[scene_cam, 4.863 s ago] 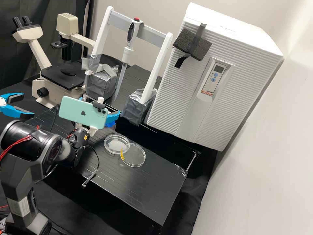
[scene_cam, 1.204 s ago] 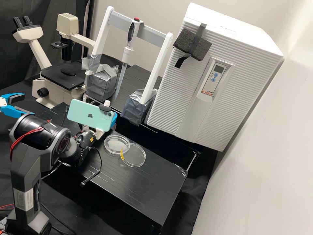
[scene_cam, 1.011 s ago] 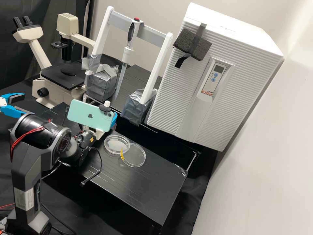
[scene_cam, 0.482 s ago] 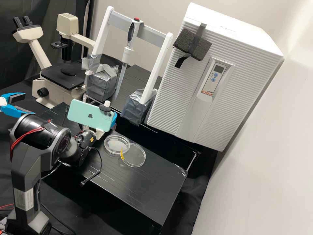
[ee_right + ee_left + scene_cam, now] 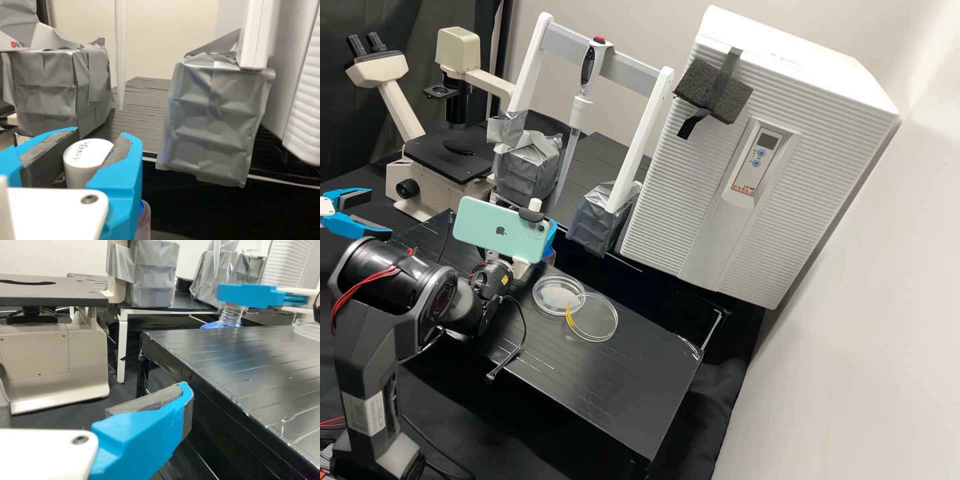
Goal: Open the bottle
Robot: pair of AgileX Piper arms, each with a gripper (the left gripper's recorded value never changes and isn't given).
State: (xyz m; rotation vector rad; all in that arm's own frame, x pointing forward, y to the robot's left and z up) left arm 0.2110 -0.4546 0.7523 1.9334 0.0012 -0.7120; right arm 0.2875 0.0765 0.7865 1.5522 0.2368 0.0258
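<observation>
Left gripper [image 5: 361, 212]: fingers spread wide, nothing held, well apart from the right gripper.
Right gripper [image 5: 95, 145]: fingers clamped on the white cap [image 5: 86, 159].
Bottle [image 5: 231, 316]: clear threaded neck directly beneath the right gripper.
Petri dishes [image 5: 558, 294]: two, near, to its right.

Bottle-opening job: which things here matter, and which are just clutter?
In play: bottle; cap; right gripper, shut on the cap.
Lying about: petri dishes; pipette; microscope; white cabinet; left gripper, open, off to the side.
</observation>
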